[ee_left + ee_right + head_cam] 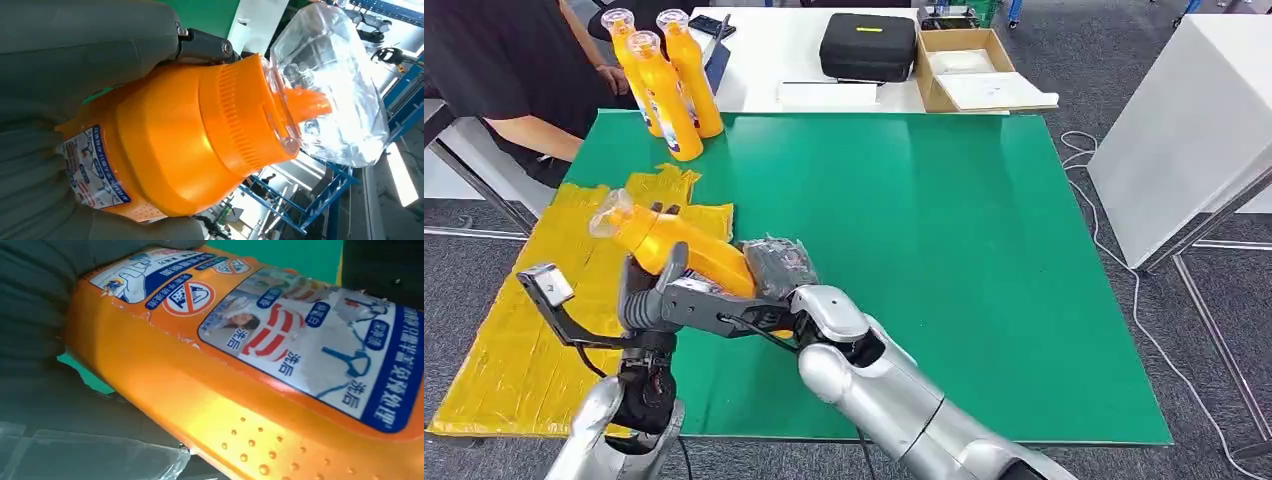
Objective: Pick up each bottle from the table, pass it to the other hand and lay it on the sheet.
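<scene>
Holding one orange bottle between them, the left hand and right hand meet above the yellow sheet's edge (apparently mid-handover). Left wrist view: the left hand grips below the clear cap. Right wrist view: the right hand wraps the labelled body.
</scene>
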Motion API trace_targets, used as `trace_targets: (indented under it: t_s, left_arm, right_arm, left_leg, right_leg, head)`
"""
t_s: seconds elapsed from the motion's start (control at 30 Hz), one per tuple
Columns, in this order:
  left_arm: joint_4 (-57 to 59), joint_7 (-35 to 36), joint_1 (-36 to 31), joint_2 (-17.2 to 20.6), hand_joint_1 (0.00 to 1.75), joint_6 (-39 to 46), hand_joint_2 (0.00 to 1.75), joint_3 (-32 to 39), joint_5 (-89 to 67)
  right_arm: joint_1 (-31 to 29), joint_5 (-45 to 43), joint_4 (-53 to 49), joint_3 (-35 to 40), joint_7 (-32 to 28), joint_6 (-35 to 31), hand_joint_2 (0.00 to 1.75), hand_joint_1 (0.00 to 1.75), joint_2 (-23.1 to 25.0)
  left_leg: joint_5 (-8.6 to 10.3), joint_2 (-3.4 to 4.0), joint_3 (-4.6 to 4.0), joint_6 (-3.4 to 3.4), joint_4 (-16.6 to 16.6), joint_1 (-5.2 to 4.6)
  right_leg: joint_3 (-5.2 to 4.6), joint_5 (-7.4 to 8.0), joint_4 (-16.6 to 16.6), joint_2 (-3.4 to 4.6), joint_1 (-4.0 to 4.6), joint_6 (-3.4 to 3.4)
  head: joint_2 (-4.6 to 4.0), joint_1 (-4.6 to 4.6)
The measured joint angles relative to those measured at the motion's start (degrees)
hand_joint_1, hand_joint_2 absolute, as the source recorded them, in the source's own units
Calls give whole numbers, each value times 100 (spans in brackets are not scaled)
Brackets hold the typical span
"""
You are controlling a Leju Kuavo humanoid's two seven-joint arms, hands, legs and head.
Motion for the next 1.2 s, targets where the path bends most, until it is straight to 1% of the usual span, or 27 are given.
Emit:
trace_targets:
  t_s: [0.13,0.27,0.97,1.07,1.2]
  left_arm:
    - [-33,-9,7,0,175,2,175,24,4]
    - [-98,0,64,0,175,-20,175,105,15]
    - [-234,31,173,0,175,-76,175,177,17]
    - [-308,26,212,4,175,-112,175,337,85]
    - [-470,120,368,13,175,-416,175,958,79]
  right_arm:
    - [-44,-138,0,115,53,-4,0,0,0]
    - [21,-181,-2,114,57,-232,0,0,0]
    - [90,-138,-61,81,22,-293,0,0,-2]
    - [131,-13,-188,-70,110,-409,0,0,-81]
    - [360,357,-746,-683,109,-389,0,0,-411]
  left_leg:
    - [0,1,1,0,0,0]
    - [0,-1,0,0,0,1]
    - [0,0,0,0,0,0]
    - [0,0,0,0,-1,0]
    - [0,-3,-1,0,0,-1]
  right_leg:
    - [0,0,0,0,0,0]
    - [0,0,0,0,1,0]
    - [-1,0,0,1,0,0]
    - [-1,0,0,0,1,0]
    - [0,0,0,0,0,0]
  head:
    - [0,0]
    - [0,0]
    - [0,0]
    - [0,-2]
    - [0,2]
